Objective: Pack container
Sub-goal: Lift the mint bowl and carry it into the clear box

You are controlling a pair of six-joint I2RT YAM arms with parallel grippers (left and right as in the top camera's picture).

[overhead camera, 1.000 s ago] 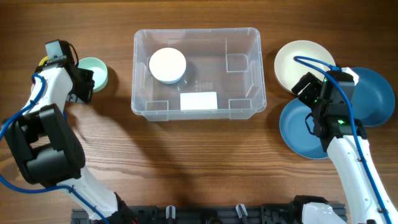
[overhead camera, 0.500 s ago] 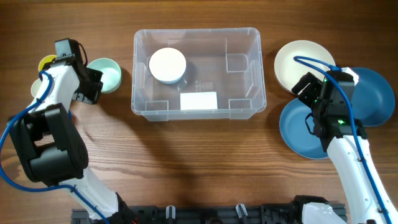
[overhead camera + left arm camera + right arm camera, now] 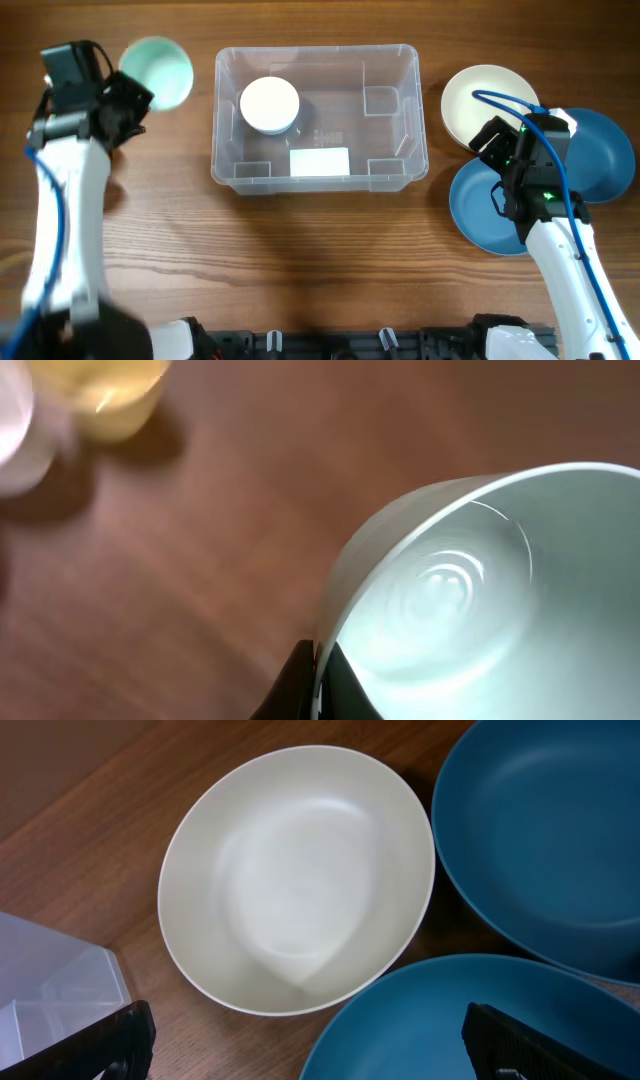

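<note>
Colours across our brown, wood-grained counter [image 3: 320, 270]
We see a clear container [image 3: 392, 58] with a white label [image 3: 319, 161] and white bowl [image 3: 269, 105], a mint-green bowl [image 3: 160, 70], a cream bowl [image 3: 478, 92], a blue dish [image 3: 602, 150], a second blue dish [image 3: 472, 205], and a blurred yellow cup [image 3: 105, 395].

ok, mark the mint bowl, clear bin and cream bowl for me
mint bowl [image 3: 158, 72], overhead view, inside of the bowl
clear bin [image 3: 345, 110], overhead view, bare floor
cream bowl [image 3: 300, 880], right wrist view, centre of its inside
</note>
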